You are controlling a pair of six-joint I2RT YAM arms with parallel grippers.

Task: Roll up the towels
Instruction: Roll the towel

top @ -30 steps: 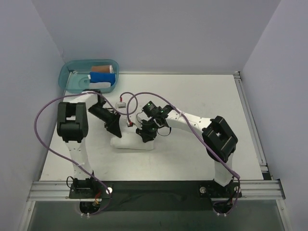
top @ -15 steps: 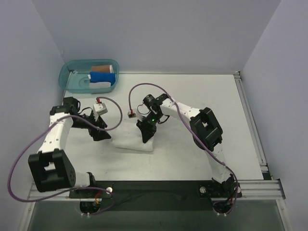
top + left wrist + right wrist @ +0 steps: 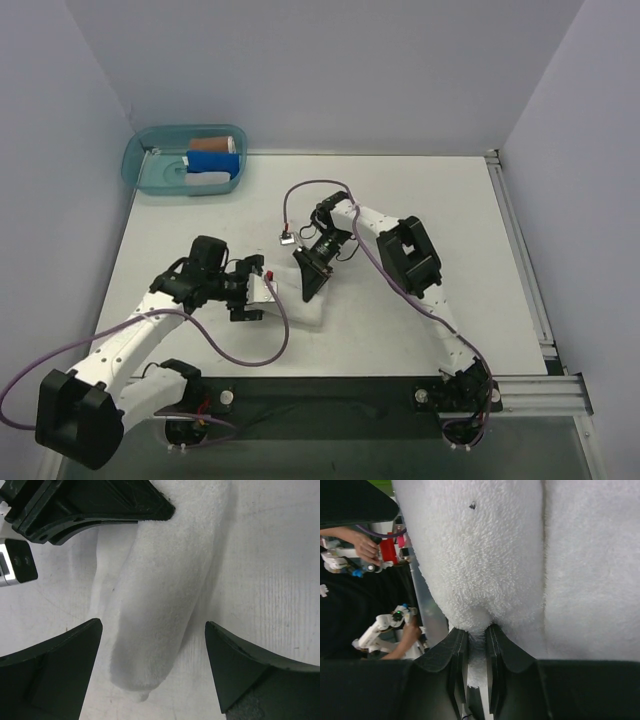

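A white terry towel [image 3: 304, 312] lies partly rolled on the table near the middle. In the left wrist view its rolled end [image 3: 160, 605] sits between my left gripper's [image 3: 152, 627] open jaws, with a gap on both sides. In the top view the left gripper [image 3: 262, 298] is at the towel's left end. My right gripper [image 3: 311, 285] stands over the towel's right end. In the right wrist view it [image 3: 476, 640] is shut on a pinched fold of the towel [image 3: 485, 555].
A teal bin [image 3: 140, 170] stands at the back left, holding a blue roll [image 3: 213, 161], a brown roll [image 3: 212, 143] and a white roll [image 3: 205, 179]. A metal rail [image 3: 515, 250] runs along the table's right edge. Purple cables loop over both arms.
My left arm has turned and shifted a little at the towel's left end, and its open jaws now straddle the roll. My right gripper stays on the towel, hardly shifted.
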